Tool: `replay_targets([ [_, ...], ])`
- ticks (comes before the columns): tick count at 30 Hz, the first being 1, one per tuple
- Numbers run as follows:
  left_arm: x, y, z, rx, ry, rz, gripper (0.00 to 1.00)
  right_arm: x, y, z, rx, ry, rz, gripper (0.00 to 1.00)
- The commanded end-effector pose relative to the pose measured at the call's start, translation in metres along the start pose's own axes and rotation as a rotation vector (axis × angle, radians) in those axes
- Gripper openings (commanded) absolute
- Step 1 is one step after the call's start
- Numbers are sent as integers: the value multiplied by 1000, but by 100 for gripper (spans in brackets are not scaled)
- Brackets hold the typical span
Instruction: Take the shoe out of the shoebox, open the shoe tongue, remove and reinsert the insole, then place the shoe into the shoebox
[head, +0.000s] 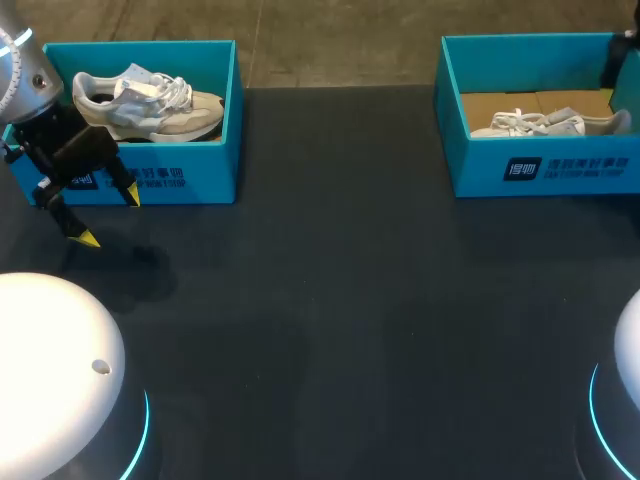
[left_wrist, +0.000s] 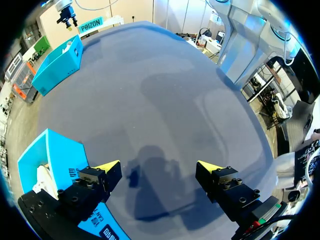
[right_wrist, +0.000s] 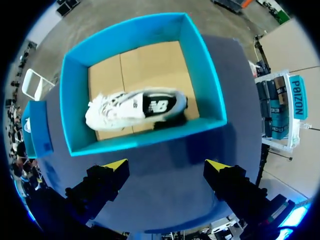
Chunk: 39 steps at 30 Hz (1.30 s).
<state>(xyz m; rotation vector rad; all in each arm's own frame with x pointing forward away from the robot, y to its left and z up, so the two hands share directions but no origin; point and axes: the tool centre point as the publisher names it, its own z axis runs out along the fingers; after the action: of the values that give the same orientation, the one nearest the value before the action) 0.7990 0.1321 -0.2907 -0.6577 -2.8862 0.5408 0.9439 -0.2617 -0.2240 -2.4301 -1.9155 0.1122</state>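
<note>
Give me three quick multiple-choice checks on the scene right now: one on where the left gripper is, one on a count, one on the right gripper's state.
1. Where is the left gripper?
A. Inside a box
B. Over the bare table, just outside the left shoebox
C. At the table's right edge

2. How many teal shoeboxes stand on the table?
A. One
B. Three
C. Two

3. What state is the right gripper in?
A. Open, holding nothing
B. Shut on a shoe
C. Shut on a box wall

Answers:
1 B: the head view shows its yellow tips over the dark table by the box's front wall.
2 C: the left shoebox and the right shoebox are the only two.
3 A: its fingers stand wide apart, with the white shoe lying in the box ahead.
</note>
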Motion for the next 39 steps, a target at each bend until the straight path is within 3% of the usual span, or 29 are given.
replay_targets([
  [1,0,0,0,-4,1,-1,100,8,-36,6,-47,3,11,100],
  [7,0,0,0,-4,1,-1,100,23,-62,17,-32,28,34,100],
  [18,0,0,0,-4,1,-1,100,51,-85,26,-46,42,45,100],
  [31,0,0,0,-4,1,-1,100,56,-76,-4,-98,-1,45,100],
  [39,0,0,0,-4,1,-1,100,56,-69,-6,-83,16,27,100],
])
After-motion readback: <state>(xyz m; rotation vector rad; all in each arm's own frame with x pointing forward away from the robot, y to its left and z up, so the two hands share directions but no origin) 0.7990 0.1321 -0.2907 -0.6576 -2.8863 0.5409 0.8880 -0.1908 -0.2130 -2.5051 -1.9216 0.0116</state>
